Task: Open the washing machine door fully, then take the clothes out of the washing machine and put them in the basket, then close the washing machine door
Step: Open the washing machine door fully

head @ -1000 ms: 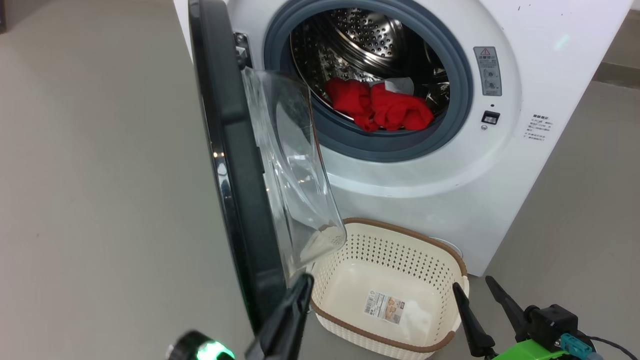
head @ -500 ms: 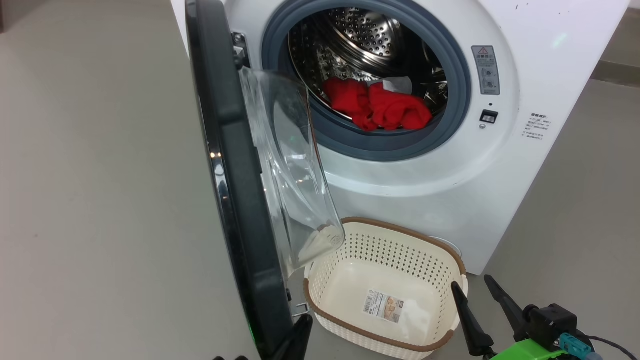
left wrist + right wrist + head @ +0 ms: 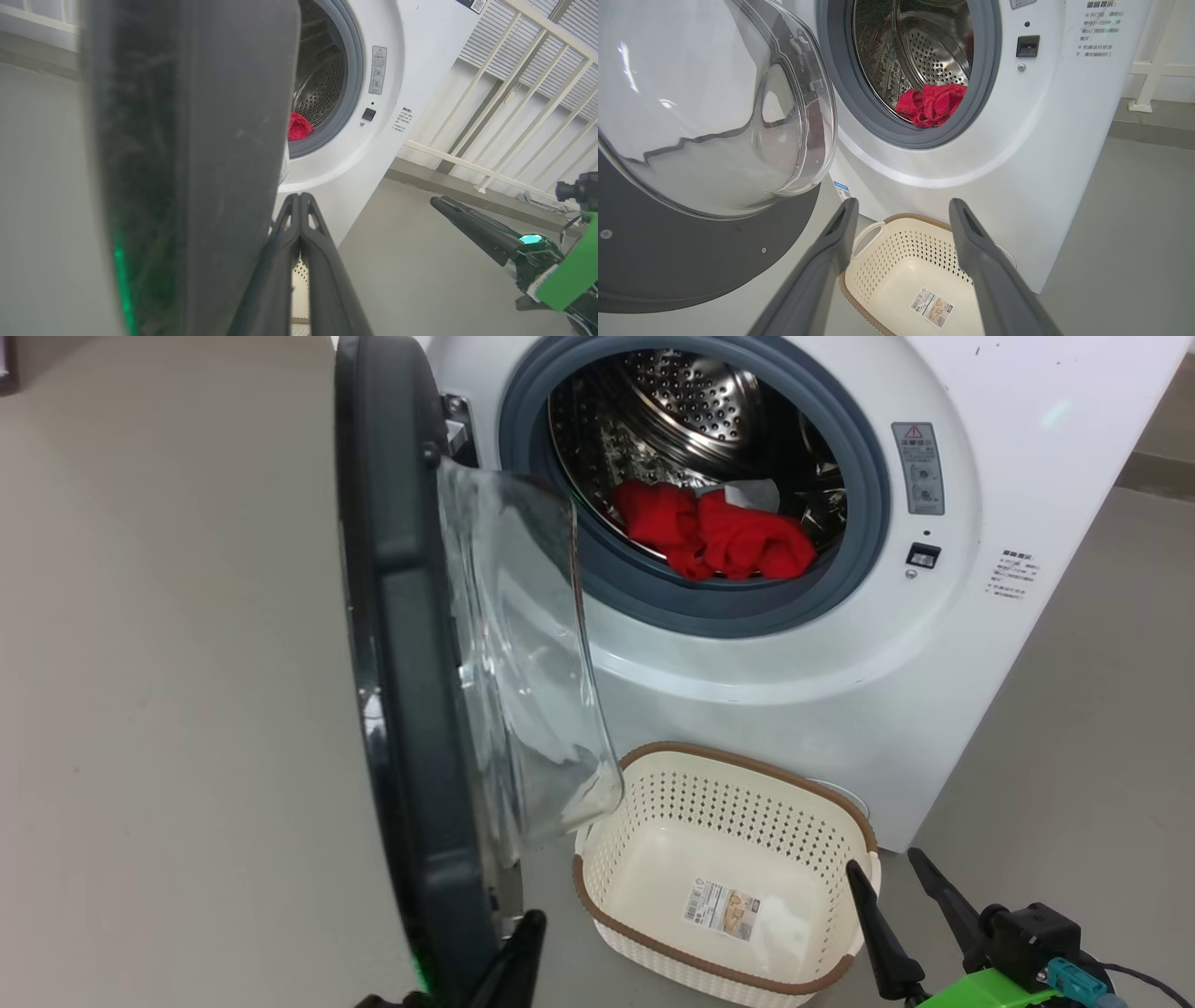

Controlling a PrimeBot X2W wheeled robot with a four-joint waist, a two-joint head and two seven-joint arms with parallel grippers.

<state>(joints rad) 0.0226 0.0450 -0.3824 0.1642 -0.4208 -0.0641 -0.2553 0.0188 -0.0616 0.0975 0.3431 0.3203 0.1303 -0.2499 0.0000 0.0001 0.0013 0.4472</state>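
As L jaws drop, door [image 3: 411, 663] swings wider.

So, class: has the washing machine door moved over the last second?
Yes. The washing machine door has swung further open, leftward, away from the basket.

This looks like a laundry corner to me: a white front-loading washing machine [image 3: 840, 681] stands on a bare grey floor [image 3: 168, 709], a basket [image 3: 747, 812] at its foot, cream railings [image 3: 448, 159] and slatted panels [image 3: 490, 51] behind.
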